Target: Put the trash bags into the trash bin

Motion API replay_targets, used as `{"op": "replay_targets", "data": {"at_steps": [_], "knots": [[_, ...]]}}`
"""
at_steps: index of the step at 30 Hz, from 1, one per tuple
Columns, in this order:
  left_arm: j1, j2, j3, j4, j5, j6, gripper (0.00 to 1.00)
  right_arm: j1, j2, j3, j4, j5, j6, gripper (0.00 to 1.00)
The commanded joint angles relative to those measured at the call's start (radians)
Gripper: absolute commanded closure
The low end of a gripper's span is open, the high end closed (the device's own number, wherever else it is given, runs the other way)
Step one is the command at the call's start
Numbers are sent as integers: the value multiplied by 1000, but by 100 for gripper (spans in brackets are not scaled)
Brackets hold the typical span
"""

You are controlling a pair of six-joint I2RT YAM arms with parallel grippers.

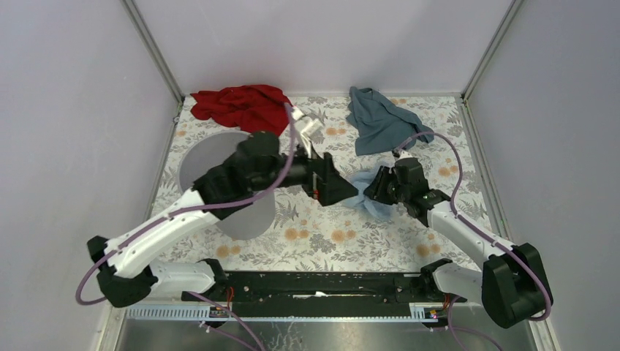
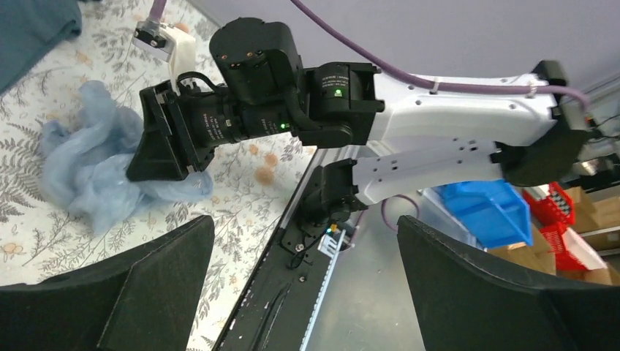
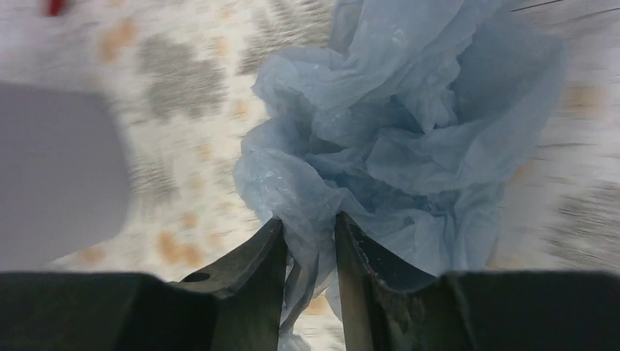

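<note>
Dark fingers [image 3: 270, 278] of the right claw [image 3: 311, 223] fill the bottom of the right wrist view. They are drawn close together and pinch a fold of thin, pale blue plastic bag [image 3: 409, 131]. Beyond the fingertips the rest of the bag hangs in a glossy, wrinkled bunch above the flowered table cover [image 3: 183, 95].

From above, the right claw [image 1: 373, 191] meets the bag [image 1: 360, 199] from the side away from the grey bin [image 1: 208, 157]. The bag is held up over the table [image 1: 329, 238], to the right of the bin and outside it.

The left claw [image 1: 349, 194] reaches out from over the bin and points at the bag from the bin's side. Its tips are well above the film. In its own wrist view the left claw [image 2: 303, 227] is spread wide with nothing between its fingers [image 2: 168, 270]. Ahead of it that view shows the right claw [image 2: 139, 170] on the crumpled bag [image 2: 84, 164].

A red cloth [image 1: 241, 106] lies bunched just behind the bin. A teal cloth [image 1: 380, 121] lies behind and well to the right of the bin.
</note>
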Motion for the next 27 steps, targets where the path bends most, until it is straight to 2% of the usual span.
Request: {"op": "replay_targets", "data": {"at_steps": [1, 3, 5, 6, 9, 11, 13, 14, 16, 18, 20, 22, 27], "knots": [[-66, 23, 48, 35, -207, 47, 1, 4, -11, -134, 491, -454, 370, 63], [-71, 20, 18, 47, -213, 23, 1, 7, 13, -190, 714, -510, 529, 58], [-78, 20, -14, 55, -210, -12, 1, 7, 31, -177, 750, -518, 560, 44], [-87, 20, -30, 56, -210, -29, 1, 6, 35, -158, 724, -525, 536, 36], [-136, 28, -75, 56, -245, -71, 1, 6, 28, -93, 586, -528, 397, 26], [-187, 44, -99, 56, -291, -99, 1, 7, -7, -35, 394, -444, 252, 20], [-230, 71, -115, 55, -339, -130, 1, 7, -59, 18, 186, -293, 116, 14], [-250, 88, -124, 57, -383, -149, 1, 8, -85, 34, 70, -203, 64, 12], [-288, 137, -121, 42, -458, -185, 2, 7, -145, 56, -48, -6, -10, 8], [-326, 190, -107, 6, -573, -234, 3, 7, -218, 41, -85, 175, -39, 2], [-348, 244, -93, -36, -679, -295, 4, 3, -286, -6, -65, 284, -51, 0], [-353, 291, -91, -70, -753, -370, 3, -14, -316, -28, -71, 322, -44, 0], [-350, 370, -144, -1, -807, -468, 1, -18, -360, -88, 3, 256, -12, 0]]}}
